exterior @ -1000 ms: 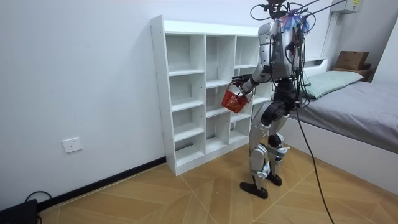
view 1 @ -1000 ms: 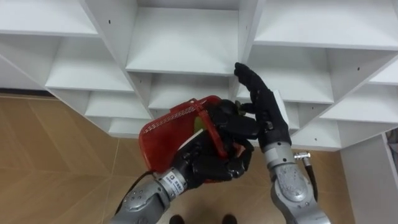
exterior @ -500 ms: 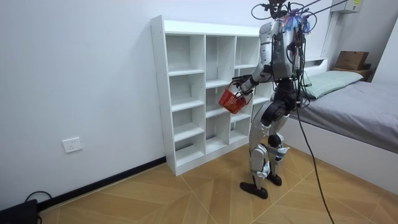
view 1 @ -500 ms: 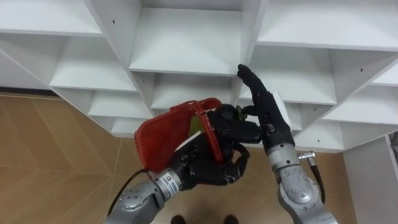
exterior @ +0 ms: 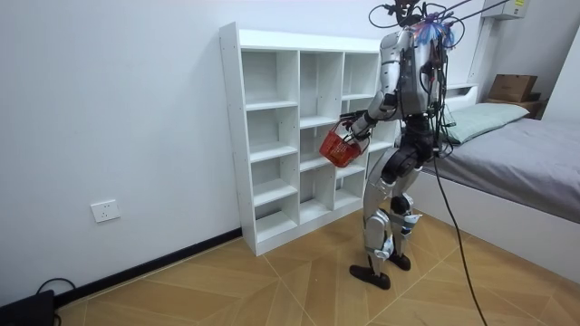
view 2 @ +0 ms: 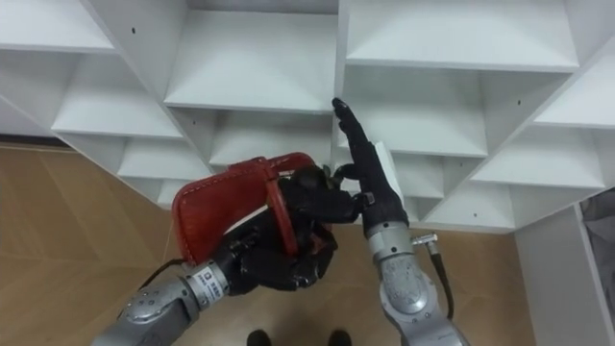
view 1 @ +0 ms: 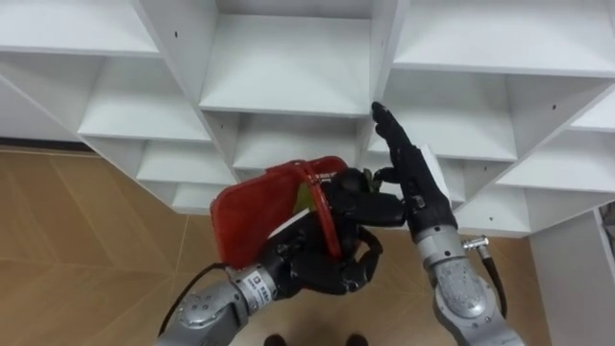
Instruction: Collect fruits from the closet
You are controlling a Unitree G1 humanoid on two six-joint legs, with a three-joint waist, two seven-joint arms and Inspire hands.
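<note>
Red basket [view 1: 255, 207] in the left hand's [view 1: 322, 264] curled grip.
The right hand [view 1: 418, 187], fingers now pressed together, had straightened toward the closet [view 1: 288, 67] shelf, likely seeking fruit.

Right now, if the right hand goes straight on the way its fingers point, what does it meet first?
Probably the front edge of the upright divider of the closet, right ahead of the right hand's straight fingers. Depth is unclear: it could instead slip into the compartment beside it.
</note>
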